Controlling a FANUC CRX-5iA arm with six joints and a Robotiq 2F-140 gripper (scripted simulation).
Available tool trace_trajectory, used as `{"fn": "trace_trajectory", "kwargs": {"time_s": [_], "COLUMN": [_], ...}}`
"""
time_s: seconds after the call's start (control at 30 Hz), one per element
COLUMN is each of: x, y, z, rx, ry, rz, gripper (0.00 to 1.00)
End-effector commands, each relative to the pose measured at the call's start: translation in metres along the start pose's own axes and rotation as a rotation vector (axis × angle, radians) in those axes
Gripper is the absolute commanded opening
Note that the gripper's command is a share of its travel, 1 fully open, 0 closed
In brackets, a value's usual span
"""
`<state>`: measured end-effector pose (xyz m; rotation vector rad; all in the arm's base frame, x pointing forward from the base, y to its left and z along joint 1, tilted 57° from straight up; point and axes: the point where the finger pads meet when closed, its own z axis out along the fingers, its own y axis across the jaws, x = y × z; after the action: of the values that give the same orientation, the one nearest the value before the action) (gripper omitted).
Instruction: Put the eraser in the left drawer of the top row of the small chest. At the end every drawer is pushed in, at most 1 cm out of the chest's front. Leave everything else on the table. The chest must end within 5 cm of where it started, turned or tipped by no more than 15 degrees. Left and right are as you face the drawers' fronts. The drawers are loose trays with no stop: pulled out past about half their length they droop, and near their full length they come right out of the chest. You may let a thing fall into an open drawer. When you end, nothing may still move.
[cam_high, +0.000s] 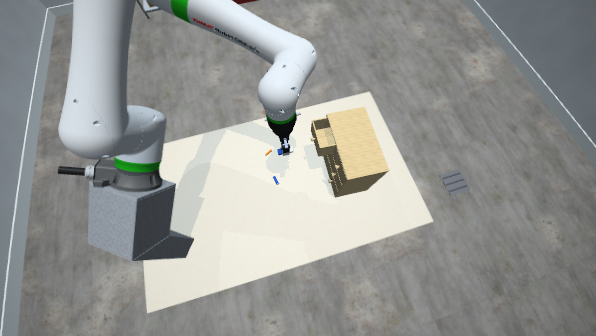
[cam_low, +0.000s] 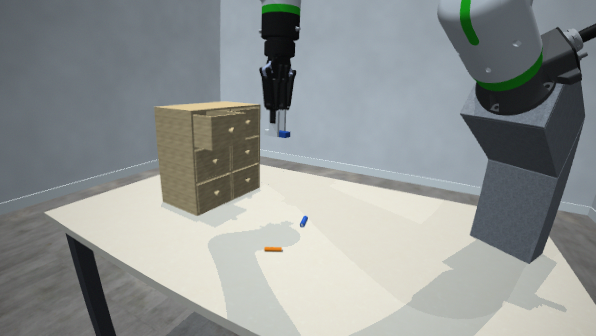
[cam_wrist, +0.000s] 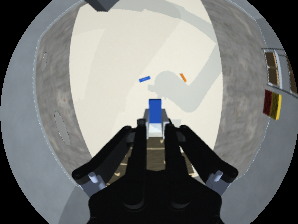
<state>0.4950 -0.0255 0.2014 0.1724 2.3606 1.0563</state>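
My gripper (cam_high: 285, 145) (cam_low: 281, 120) (cam_wrist: 155, 115) is shut on the eraser (cam_high: 281, 150) (cam_low: 284, 133) (cam_wrist: 156, 111), a white block with a blue end that sticks down below the fingertips. It hangs well above the table, about level with the top row of the small wooden chest (cam_high: 361, 150) (cam_low: 175, 150) and a little out in front of it. The top-left drawer (cam_high: 324, 136) (cam_low: 212, 131) is pulled partly out. The other drawers sit flush.
A small blue pen-like piece (cam_high: 275, 180) (cam_low: 303, 221) (cam_wrist: 144, 79) and a small orange stick (cam_high: 268, 152) (cam_low: 273, 249) (cam_wrist: 182, 78) lie on the cream table (cam_high: 250, 260) (cam_low: 150, 240) below and beside my gripper. The robot's grey base (cam_high: 132, 220) (cam_low: 525, 180) stands at one table edge.
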Motion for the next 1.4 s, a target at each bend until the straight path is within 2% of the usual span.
{"fn": "trace_trajectory", "kwargs": {"time_s": [0.0, 0.2, 0.27, 0.67, 1.37], "x": [0.0, 0.0, 0.0, 0.0, 0.0], "y": [0.0, 0.0, 0.0, 0.0, 0.0], "z": [-0.017, -0.041, -0.041, -0.073, -0.082], "rx": [-0.001, -0.001, -0.001, -0.001, -0.001], "ry": [0.0, 0.0, 0.0, 0.0, -0.001], "rz": [0.0, 0.0, 0.0, 0.0, 0.0], "gripper": [0.11, 0.11, 0.11, 0.11, 0.11]}}
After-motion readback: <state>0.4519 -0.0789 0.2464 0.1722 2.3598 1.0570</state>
